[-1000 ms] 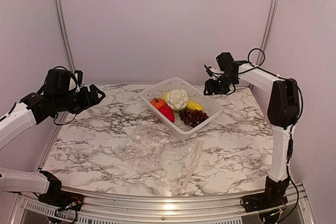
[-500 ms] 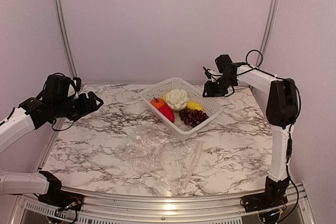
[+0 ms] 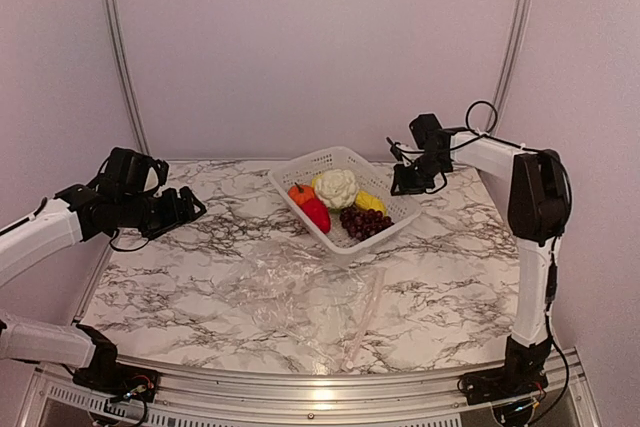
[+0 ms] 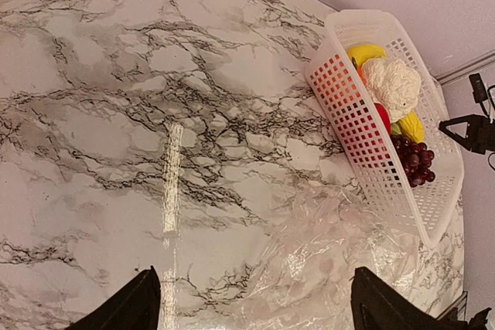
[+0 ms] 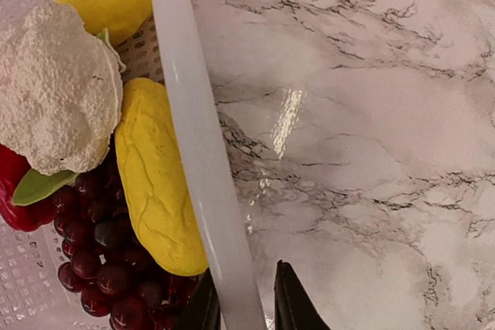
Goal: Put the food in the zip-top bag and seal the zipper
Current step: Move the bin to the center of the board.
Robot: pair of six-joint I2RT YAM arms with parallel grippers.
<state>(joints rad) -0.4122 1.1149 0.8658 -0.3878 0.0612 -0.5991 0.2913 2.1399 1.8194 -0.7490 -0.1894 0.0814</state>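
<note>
The food lies in a white lattice basket [image 3: 300, 162]: cauliflower [image 3: 336, 187], red pepper [image 3: 318, 214], orange fruit [image 3: 299, 193], yellow piece [image 3: 370, 201], grape bunch [image 3: 362, 222]. The clear zip-top bag [image 3: 300, 287] lies crumpled and flat on the marble in front of the basket, its zipper strip [image 3: 365, 312] along the right edge. My right gripper [image 3: 405, 185] is shut on the basket's far right rim [image 5: 193, 129], one finger inside by the yellow piece [image 5: 158, 183]. My left gripper [image 3: 190, 209] is open and empty above the table's left side, with the bag [image 4: 340, 268] ahead of it.
The table is marble-patterned, with a metal rail along its near edge [image 3: 320, 387]. Pink walls and two upright metal posts [image 3: 120, 67] close the back. The right arm's upright link [image 3: 535, 207] stands at the right edge.
My right gripper has come down onto the basket's rim and closed on it, and the basket has hardly moved. My left gripper has moved lower over the table.
</note>
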